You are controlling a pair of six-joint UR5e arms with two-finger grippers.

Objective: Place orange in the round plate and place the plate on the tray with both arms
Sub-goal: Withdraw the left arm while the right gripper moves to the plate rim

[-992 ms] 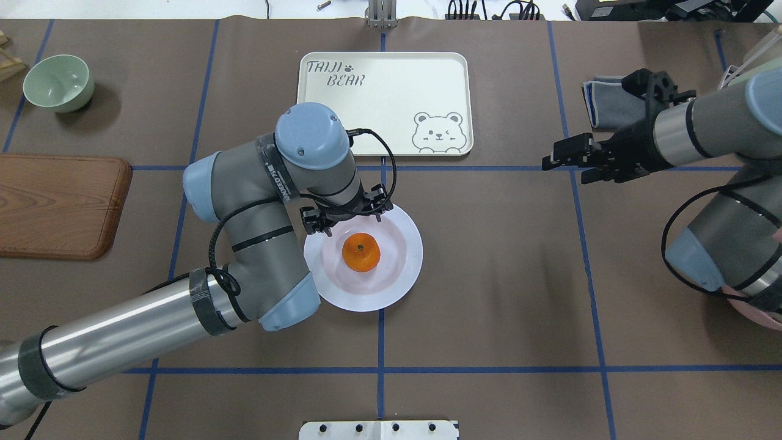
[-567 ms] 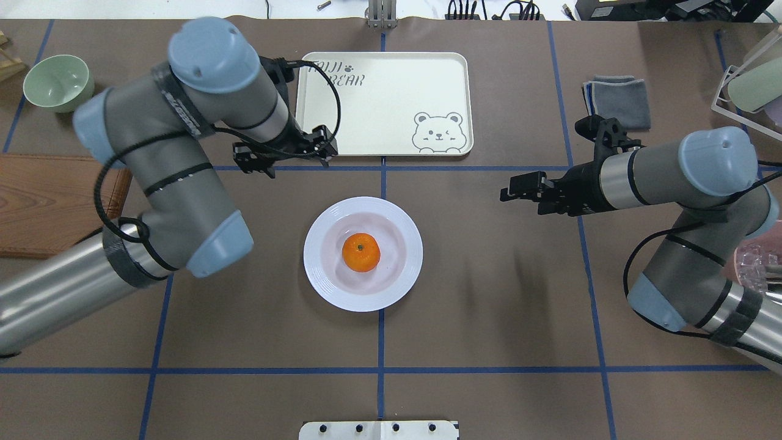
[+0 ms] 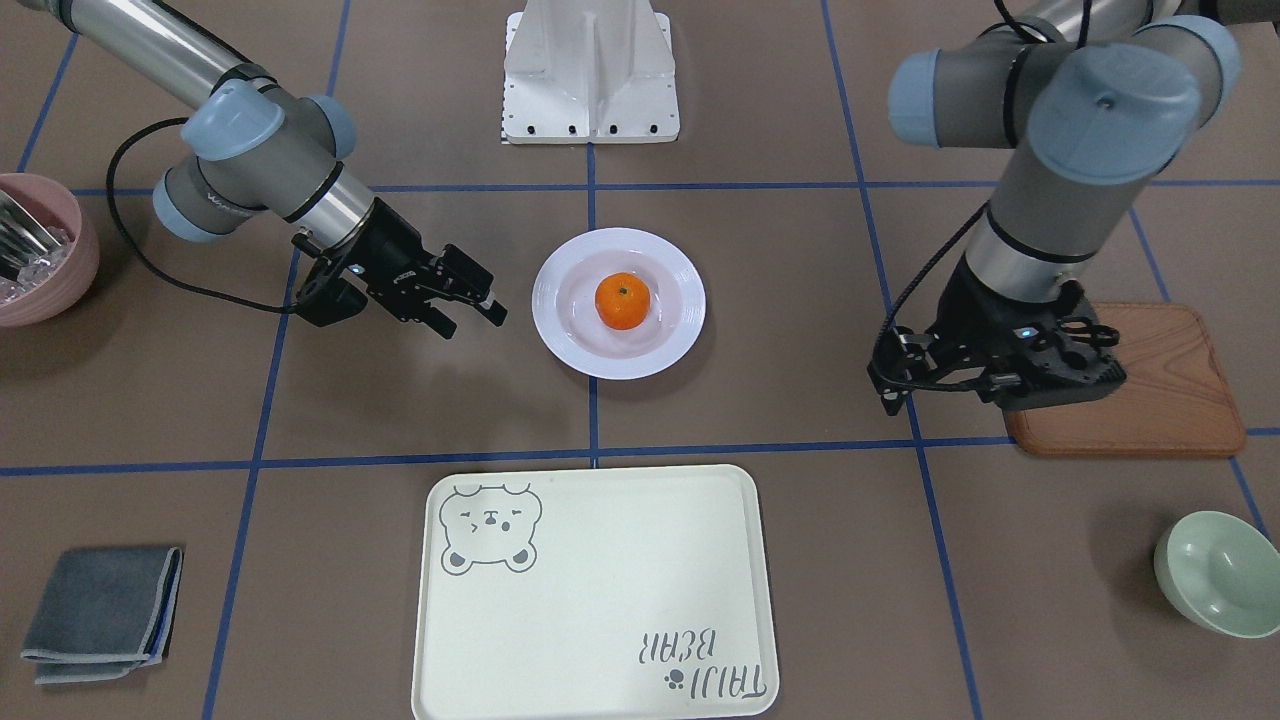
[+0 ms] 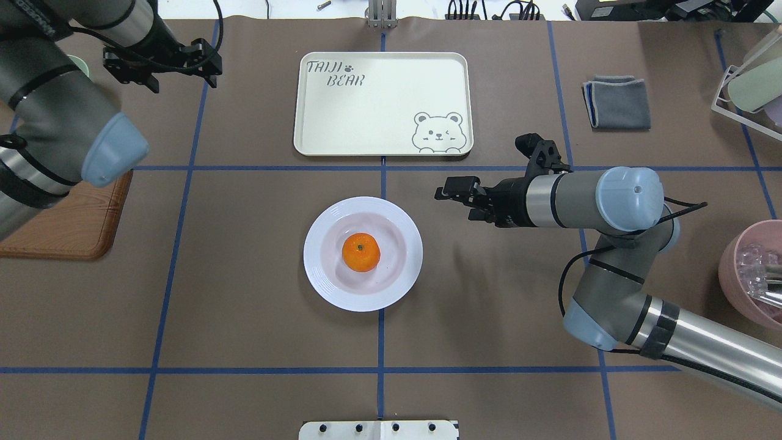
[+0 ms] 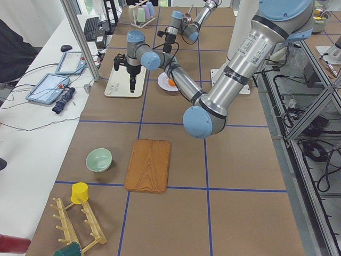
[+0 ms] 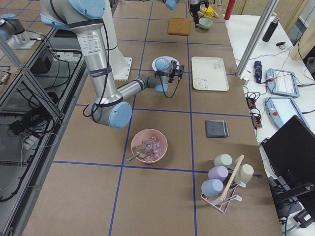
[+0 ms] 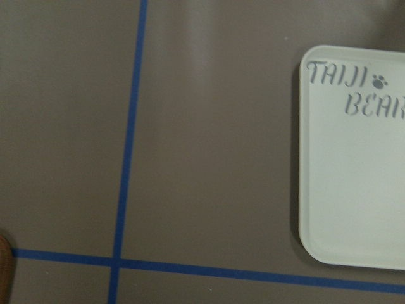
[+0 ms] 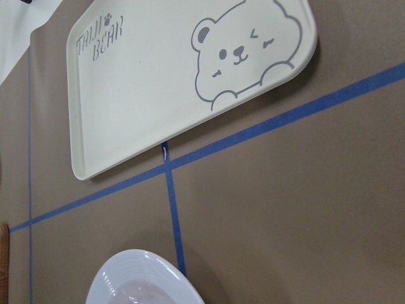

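The orange (image 4: pixel 361 252) lies in the round plate (image 4: pixel 317 278), seemingly centred, the tray (image 4: pixel 391 104) apart beyond it.

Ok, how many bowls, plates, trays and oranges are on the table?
Bowls: 2, a green bowl and a pink bowl
Plates: 1, the round plate
Trays: 1, the tray
Oranges: 1, the orange, sitting in the plate
Total: 5
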